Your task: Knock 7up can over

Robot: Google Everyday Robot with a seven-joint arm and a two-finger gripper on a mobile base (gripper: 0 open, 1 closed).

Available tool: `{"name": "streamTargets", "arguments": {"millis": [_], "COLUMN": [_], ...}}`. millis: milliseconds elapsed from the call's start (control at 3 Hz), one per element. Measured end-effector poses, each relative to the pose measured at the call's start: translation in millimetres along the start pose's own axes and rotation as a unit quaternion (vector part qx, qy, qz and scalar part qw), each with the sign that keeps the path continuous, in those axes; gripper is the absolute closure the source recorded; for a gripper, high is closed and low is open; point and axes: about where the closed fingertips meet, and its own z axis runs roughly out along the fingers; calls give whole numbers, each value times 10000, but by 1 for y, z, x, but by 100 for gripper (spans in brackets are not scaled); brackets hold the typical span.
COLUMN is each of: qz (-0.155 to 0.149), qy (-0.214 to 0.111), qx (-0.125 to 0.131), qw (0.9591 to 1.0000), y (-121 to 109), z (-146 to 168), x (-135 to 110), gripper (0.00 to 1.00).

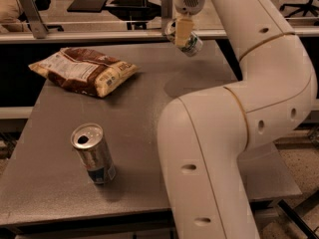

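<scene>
7up can (193, 45): at the far edge of the grey table (149, 108), right of centre, above the table between the gripper's fingers. It is tilted, silver top pointing up-left and base down-right, with the white and green label facing the camera. Its base does not rest on the table.

Gripper (181, 34): comes down from the white wrist at the top of the view, and its pale tip lies across the front of the can, touching it. Whether it is spread or closed on the can: cannot tell, since the can hides the far side.

White arm (259, 83): loops from the lower right foreground up to the wrist, covering the table's right side.

Chip bag (84, 71): lying flat, far left of the table, well apart from the 7up can.

Silver-and-blue can (93, 153): upright, opened, near left of the table.
</scene>
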Motion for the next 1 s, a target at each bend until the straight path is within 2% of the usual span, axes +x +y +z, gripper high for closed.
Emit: {"name": "streamTargets", "arguments": {"millis": [333,667,1000], "qz": [-395,-801,-1179], "qy": [315,538,656], "qx": [-74,-242,-399], "qw": [9987,9950,9901], "y": [1,8,17], "z": [7,18,37], "x": [-4,-8,-12], "gripper": [13,0,0]}}
